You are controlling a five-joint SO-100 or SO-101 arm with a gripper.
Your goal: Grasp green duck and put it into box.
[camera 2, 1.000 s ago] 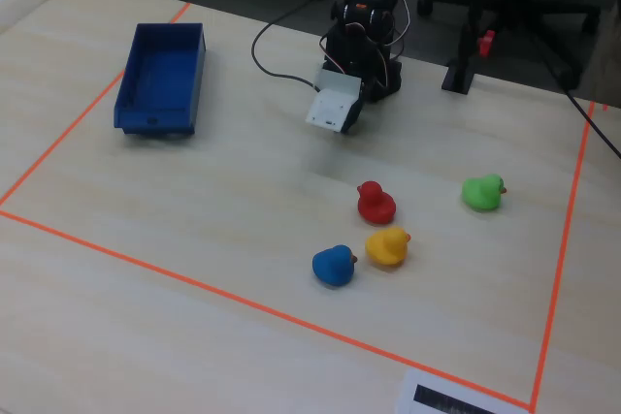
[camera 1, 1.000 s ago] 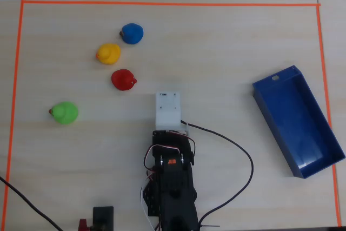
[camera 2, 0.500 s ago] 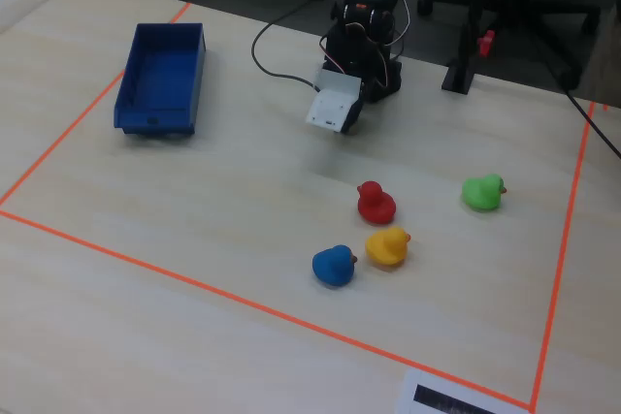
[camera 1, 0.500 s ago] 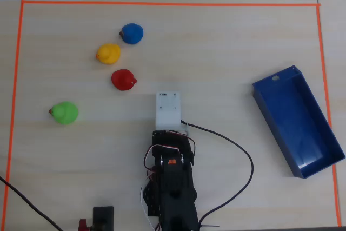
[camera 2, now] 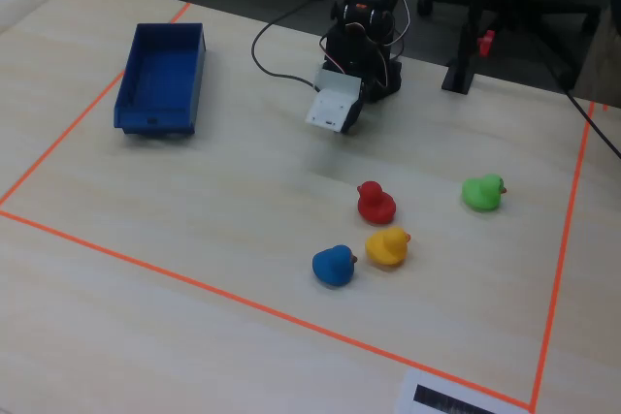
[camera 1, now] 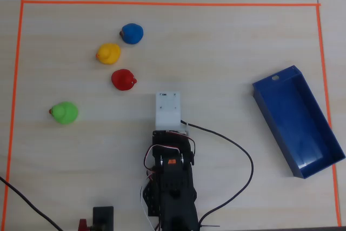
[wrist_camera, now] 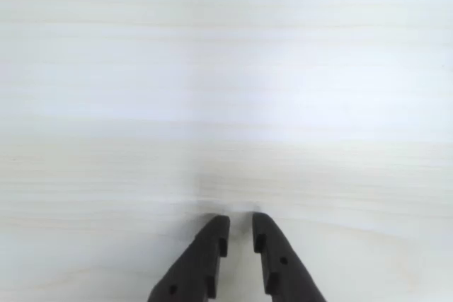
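Observation:
The green duck (camera 1: 65, 112) sits on the pale wood table at the left of the overhead view, and at the right in the fixed view (camera 2: 481, 191). The dark-blue box (camera 1: 297, 128) lies empty at the right of the overhead view, far left in the fixed view (camera 2: 160, 75). My arm is folded at the table's middle edge, its white wrist block (camera 1: 168, 109) well apart from both. In the wrist view my gripper (wrist_camera: 238, 221) shows two dark fingers with a narrow gap, nothing between them, over bare table. No duck shows in the wrist view.
A red duck (camera 1: 124, 79), a yellow duck (camera 1: 108, 53) and a blue duck (camera 1: 132, 33) stand in a row above and right of the green duck. Orange tape (camera 1: 162, 4) frames the work area. A black cable (camera 1: 238, 150) loops beside the arm's base.

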